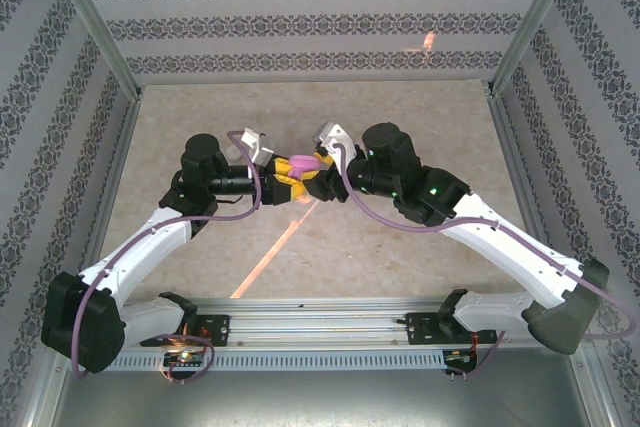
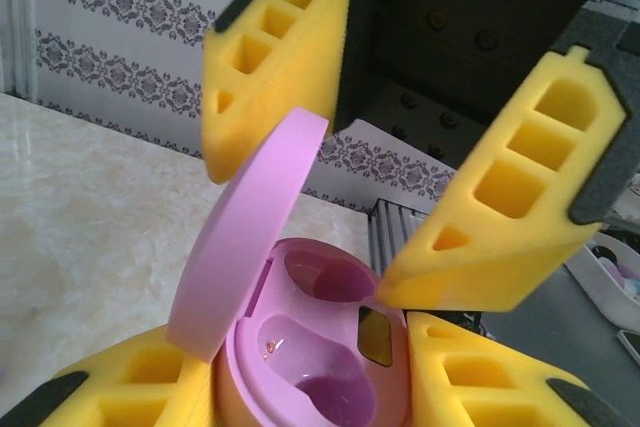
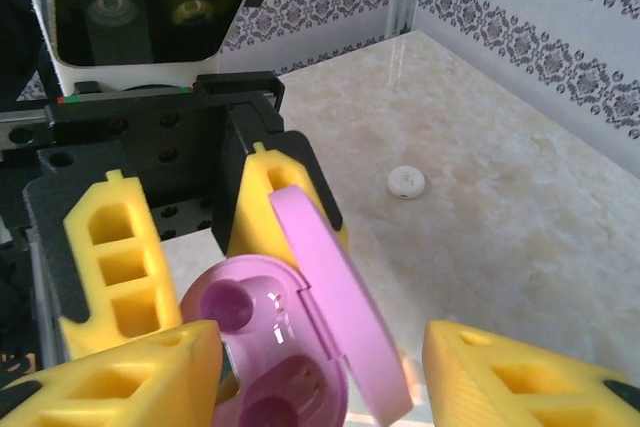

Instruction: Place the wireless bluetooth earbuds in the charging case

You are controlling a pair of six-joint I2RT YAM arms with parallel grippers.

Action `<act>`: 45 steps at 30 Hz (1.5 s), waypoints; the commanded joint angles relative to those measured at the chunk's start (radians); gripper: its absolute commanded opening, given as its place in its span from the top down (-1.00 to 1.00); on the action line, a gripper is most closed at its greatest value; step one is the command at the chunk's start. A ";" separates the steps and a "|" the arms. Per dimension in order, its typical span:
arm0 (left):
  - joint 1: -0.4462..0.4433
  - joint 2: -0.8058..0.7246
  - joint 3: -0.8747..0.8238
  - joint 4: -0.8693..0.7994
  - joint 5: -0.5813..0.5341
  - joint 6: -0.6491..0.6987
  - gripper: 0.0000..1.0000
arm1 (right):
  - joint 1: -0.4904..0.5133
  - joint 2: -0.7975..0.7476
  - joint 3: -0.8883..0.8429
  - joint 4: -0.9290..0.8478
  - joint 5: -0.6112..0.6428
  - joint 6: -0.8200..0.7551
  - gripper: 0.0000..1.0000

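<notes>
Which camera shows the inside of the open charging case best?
Left wrist: it looks down into the charging case, both wells in view. Right wrist shows the case, but the frame edge crops one well. In top external the case is a small pink shape, interior unreadable.

I work on a pale beige tabletop (image 1: 330, 117) with a faint marbled pattern and a slight gloss. Three walls close it in: a back wall (image 1: 320, 17), a left wall (image 1: 50, 97) and a right wall (image 1: 600, 97). All are papered white with horizontal bands of dark ornamental scrollwork. Slim silver metal posts stand in the two far corners, one on the left (image 1: 95, 17) and one on the right (image 1: 535, 22). A ribbed aluminium rail (image 1: 320, 332) runs along the near edge. A thin orange streak of light (image 1: 275, 252) slants across the tabletop, and a small orange glint (image 1: 428, 42) sits on the back wall. The lighting is bright and even.
</notes>
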 commanded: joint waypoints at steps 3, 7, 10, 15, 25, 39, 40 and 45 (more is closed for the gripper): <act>0.010 -0.036 -0.009 -0.045 -0.066 0.016 0.51 | -0.004 -0.039 0.050 -0.015 -0.064 0.144 -0.24; 0.023 -0.055 -0.029 -0.096 -0.115 0.049 0.51 | -0.048 -0.050 0.072 -0.024 -0.095 0.284 -0.29; 0.036 -0.072 -0.056 -0.132 -0.151 0.069 0.52 | -0.088 -0.046 0.102 -0.071 -0.068 0.377 -0.30; 0.048 -0.088 -0.109 -0.097 -0.164 0.047 0.54 | -0.148 -0.016 0.150 -0.162 -0.050 0.473 -0.24; 0.052 -0.075 -0.094 -0.064 -0.091 -0.006 0.54 | -0.087 -0.042 0.019 -0.088 -0.128 0.256 -0.36; 0.053 -0.068 -0.082 -0.005 0.003 -0.100 0.53 | -0.032 0.071 0.080 -0.157 -0.153 -0.018 -0.54; 0.053 -0.068 -0.083 -0.005 0.004 -0.104 0.53 | -0.031 0.078 0.084 -0.159 -0.154 -0.026 -0.54; 0.053 -0.068 -0.076 -0.007 0.019 -0.108 0.53 | -0.030 0.111 0.104 -0.168 -0.159 -0.053 -0.50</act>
